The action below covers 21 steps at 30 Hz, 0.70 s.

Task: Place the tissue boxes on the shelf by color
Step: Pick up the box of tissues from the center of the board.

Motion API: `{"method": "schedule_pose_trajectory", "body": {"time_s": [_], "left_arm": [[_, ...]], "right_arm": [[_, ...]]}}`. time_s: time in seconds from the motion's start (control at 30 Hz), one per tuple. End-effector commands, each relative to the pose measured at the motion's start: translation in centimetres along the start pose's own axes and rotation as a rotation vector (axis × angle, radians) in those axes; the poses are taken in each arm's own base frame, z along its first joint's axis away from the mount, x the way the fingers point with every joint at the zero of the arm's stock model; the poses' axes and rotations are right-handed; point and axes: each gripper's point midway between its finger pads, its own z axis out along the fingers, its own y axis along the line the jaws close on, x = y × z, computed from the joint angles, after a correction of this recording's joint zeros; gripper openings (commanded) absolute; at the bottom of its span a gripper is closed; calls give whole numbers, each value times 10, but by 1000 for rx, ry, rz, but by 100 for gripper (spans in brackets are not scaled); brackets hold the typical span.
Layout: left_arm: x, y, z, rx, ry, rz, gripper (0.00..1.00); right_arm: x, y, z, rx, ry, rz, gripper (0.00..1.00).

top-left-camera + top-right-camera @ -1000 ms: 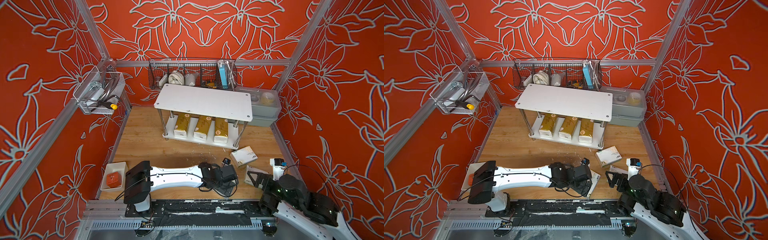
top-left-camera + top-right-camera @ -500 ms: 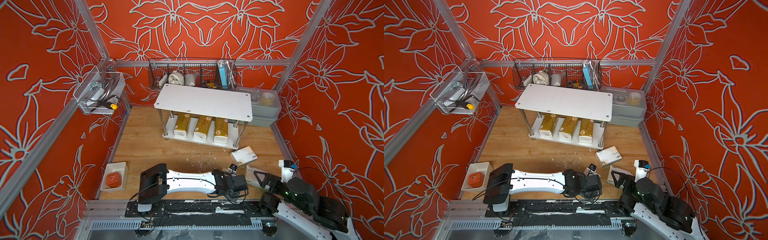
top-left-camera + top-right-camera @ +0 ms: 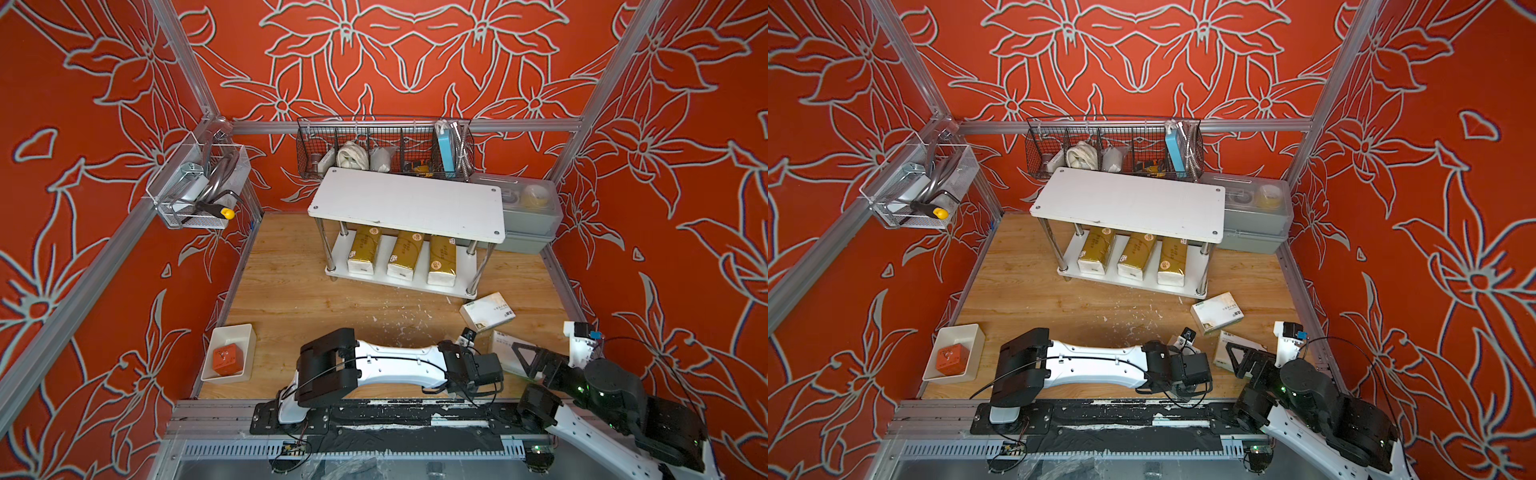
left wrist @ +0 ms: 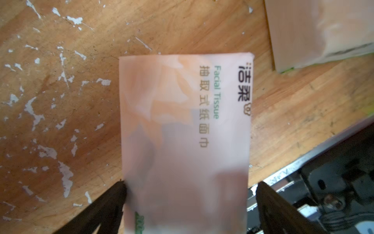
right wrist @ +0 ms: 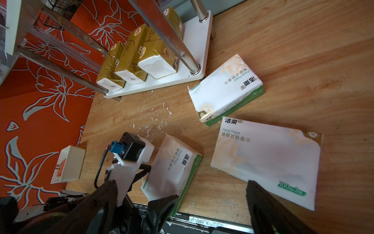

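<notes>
Gold packs (image 3: 405,257) on shelf (image 3: 407,203), whites (image 3: 487,311) off

Flowered red walls (image 3: 395,83), even light
Pale flower outlines on orange-red; aluminium frame posts (image 3: 188,62) at the corners; wood-grain bench (image 3: 291,307) flecked white

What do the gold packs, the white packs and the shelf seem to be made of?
Gold packs: soft metallic film, glossy; it glints and creases.
White packs: soft plastic film, likely, slightly shiny, with wrinkled corners.
Shelf: matte white, perhaps plastic or painted wood; its posts look like polished metal, mirror-like.
</notes>
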Motion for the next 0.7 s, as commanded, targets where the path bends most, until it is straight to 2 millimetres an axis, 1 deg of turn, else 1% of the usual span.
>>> {"method": "schedule_pose_trajectory", "body": {"time_s": [0.0,0.17,0.33,0.53,0.67], "left_arm": [[12,7,13,-35,36,-10,99],[17,12,23,-29,58,-30,99],[18,13,29,-16,68,-38,99],[16,12,27,-4,58,-31,83],[15,13,23,2,53,-28,79]], "right_arm": [[-5,-1,-3,11,-13,-26,99],[-5,1,-1,10,-11,-32,99],[-3,2,0,11,1,-37,99],[1,3,-1,-1,20,-47,99],[4,8,-2,-39,37,-58,99]]}}
